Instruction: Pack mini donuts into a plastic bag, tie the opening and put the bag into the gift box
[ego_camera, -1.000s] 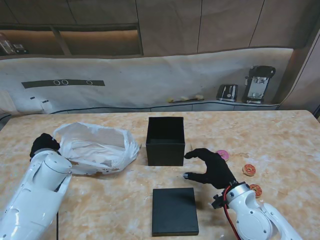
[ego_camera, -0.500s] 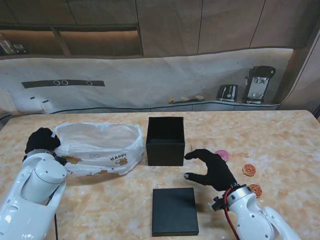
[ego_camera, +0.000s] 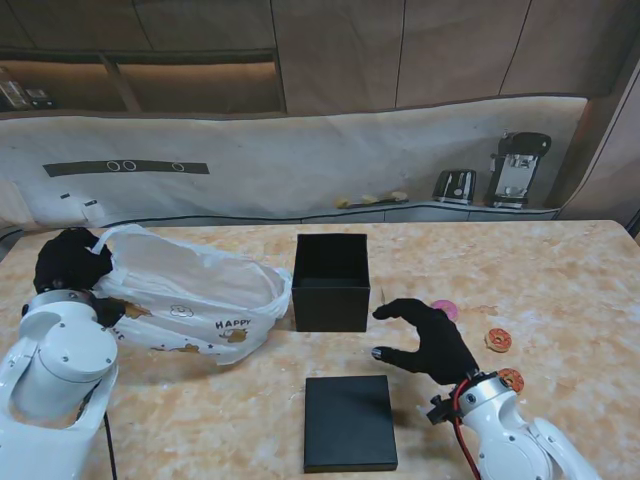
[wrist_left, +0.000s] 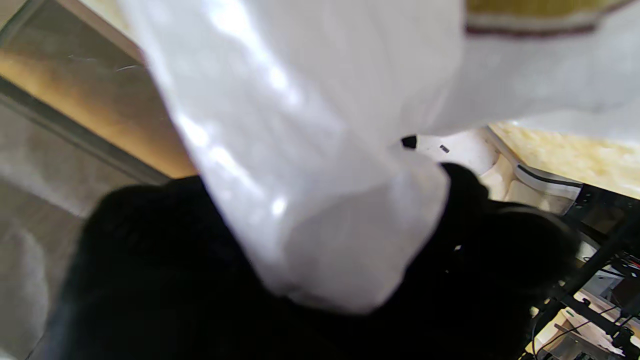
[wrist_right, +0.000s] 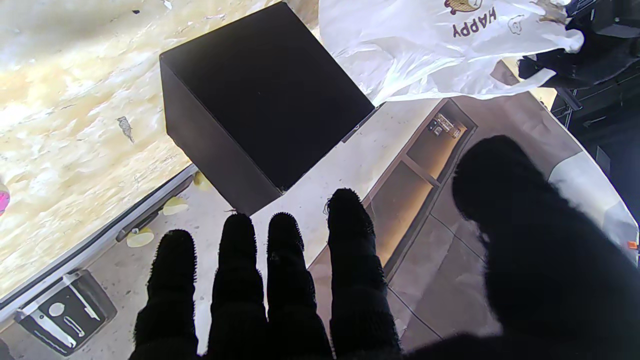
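Bag (ego_camera: 195, 290) first, since it's the big thing in our stand view: white plastic with "HAPPY" printed on it, held up over the marble table (ego_camera: 560, 270) on our left side, its far-left end bunched up in our left hand (ego_camera: 68, 262), which is clenched on the plastic. The bag's right edge sits just beside the open black gift box (ego_camera: 331, 281), which stands upright around the middle of the table. Nearer to us lies the flat black lid (ego_camera: 349, 422), apart from the box. Our right hand (ego_camera: 430, 338) hangs over the table to the right of the box, fingers spread and curled, gripping nothing. Right of that hand we've got three mini donuts: a pink one (ego_camera: 445, 309) just beyond the fingers, an orange one (ego_camera: 498, 340) further right, and another orange one (ego_camera: 511, 380) tucked close by the wrist. Left wrist view is mostly blur, but the white bag (wrist_left: 320, 165) clearly runs across the black glove (wrist_left: 165, 280) and is pinched in it. Right wrist view shows four fingers (wrist_right: 285, 280) held straight with the thumb well apart, nothing between them, and beyond them the gift box (wrist_right: 260, 95) with the bag (wrist_right: 440, 45) touching its corner.
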